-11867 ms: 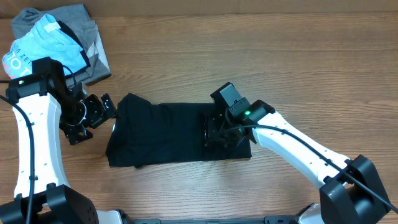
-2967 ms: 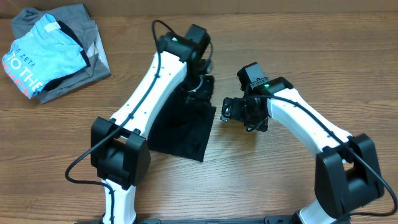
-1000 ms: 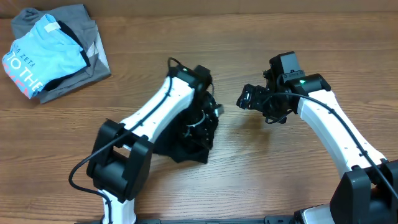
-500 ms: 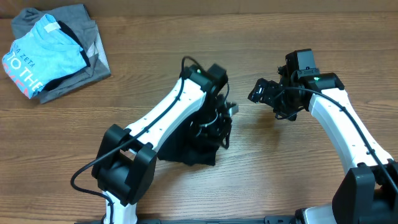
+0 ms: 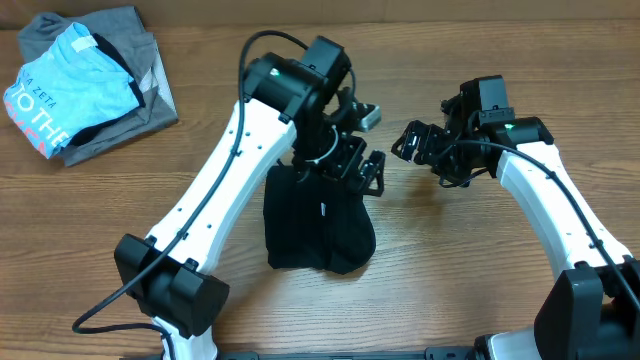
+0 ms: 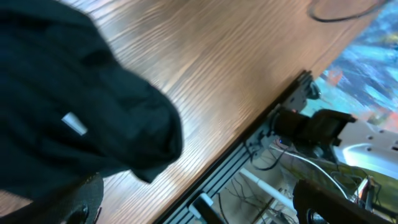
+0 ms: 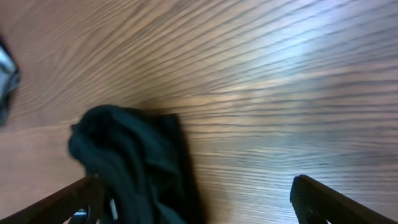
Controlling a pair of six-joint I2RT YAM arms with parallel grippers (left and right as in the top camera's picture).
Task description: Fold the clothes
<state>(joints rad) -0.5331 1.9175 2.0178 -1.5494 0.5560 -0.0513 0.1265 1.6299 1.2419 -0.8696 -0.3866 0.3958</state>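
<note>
The black T-shirt (image 5: 315,228) lies in a narrow folded bundle on the wooden table, its small white label (image 5: 322,208) showing. My left gripper (image 5: 365,172) hovers open and empty high above the bundle's far right corner. In the left wrist view the shirt (image 6: 74,106) fills the upper left, label (image 6: 74,124) visible, and nothing sits between the fingers (image 6: 199,196). My right gripper (image 5: 410,142) is open and empty, to the right of the shirt and apart from it. The right wrist view shows the shirt (image 7: 134,165) at lower left, by the open jaws (image 7: 199,196).
A grey garment (image 5: 150,95) with a light blue printed shirt (image 5: 65,80) on it lies at the far left corner. The table's front edge with a metal rail (image 6: 261,149) and cables beyond shows in the left wrist view.
My left gripper has let go of the shirt and risen toward the back. The shirt has settled into a narrower upright bundle. My right gripper has shifted right and toward the back.
</note>
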